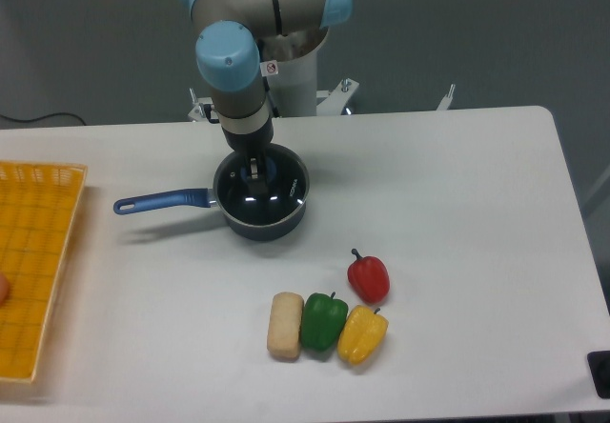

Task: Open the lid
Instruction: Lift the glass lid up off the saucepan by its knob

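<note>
Tool (254, 170) down on lid (272, 191) knob, finger opening unclear, saucepan (257, 218) beneath

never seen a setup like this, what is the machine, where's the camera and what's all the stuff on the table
It is one robot arm, filmed by a single fixed camera looking down at a white table from the front. Its end effector, a two-finger clamp, is down at the blue knob of the glass lid, which sits on a dark blue saucepan with a long handle. Whether the fingers are closed on the knob is not clear. Nearer the camera lie a red pepper, a green pepper, a yellow pepper and a tan bread roll. A yellow basket sits at the left edge.
</note>
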